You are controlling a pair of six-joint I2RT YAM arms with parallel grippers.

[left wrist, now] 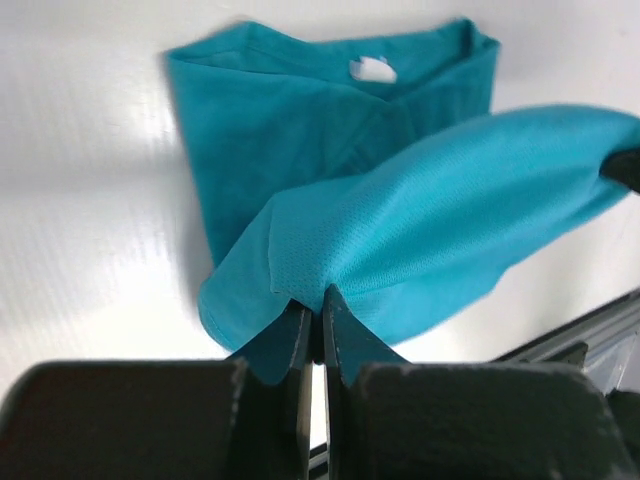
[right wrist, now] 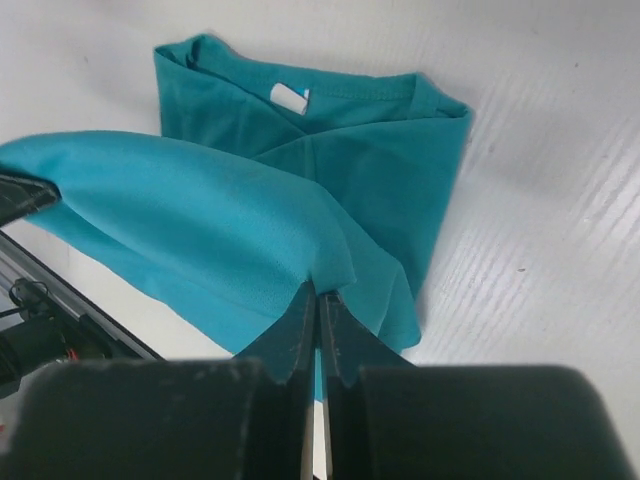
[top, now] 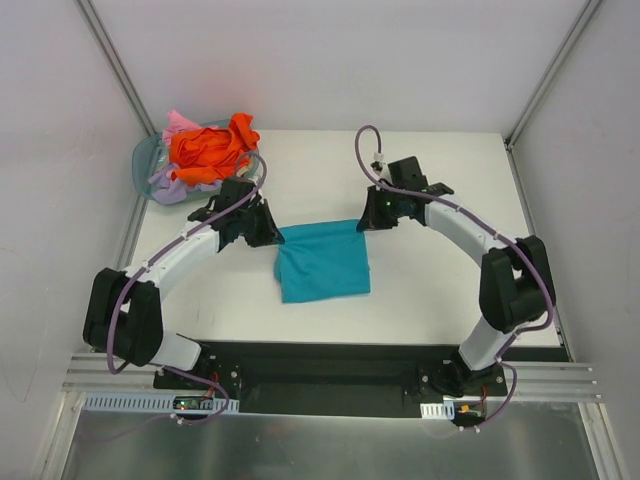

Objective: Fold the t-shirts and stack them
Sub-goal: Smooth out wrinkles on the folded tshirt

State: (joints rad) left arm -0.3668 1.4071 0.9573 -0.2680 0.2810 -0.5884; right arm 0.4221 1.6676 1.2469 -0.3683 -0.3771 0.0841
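White and matte, the surface (top: 430,290) fills a booth with pale walls and metal posts in the far corners. A black base plate (top: 330,375) and a metal rail run along the near edge. From above, the tips of both arms show at the cloth's far corners, and the grip can be read more closely in the wrist views. One teal t-shirt (top: 322,262) lies in the middle of the surface between the two arms, folded into a rough rectangle; its sleeves cannot be made out. The left jaws are pressed together on its far left corner and the right jaws are clamped on its far right corner. That edge is raised off the surface and hangs stretched between them as a curved fold above the rest of the cloth. The collar, with one small white label (right wrist: 290,96), lies flat on the side farther from the arm bases. In each wrist view the other arm's dark jaw tip is cut off at the picture's edge. One round translucent basket (top: 143,160) sits at the far left corner. Cloth in three colours is heaped in it: orange cloth (top: 210,145) on top, lavender cloth (top: 172,188) below, pink cloth (top: 178,122) behind. How many garments that makes cannot be told.
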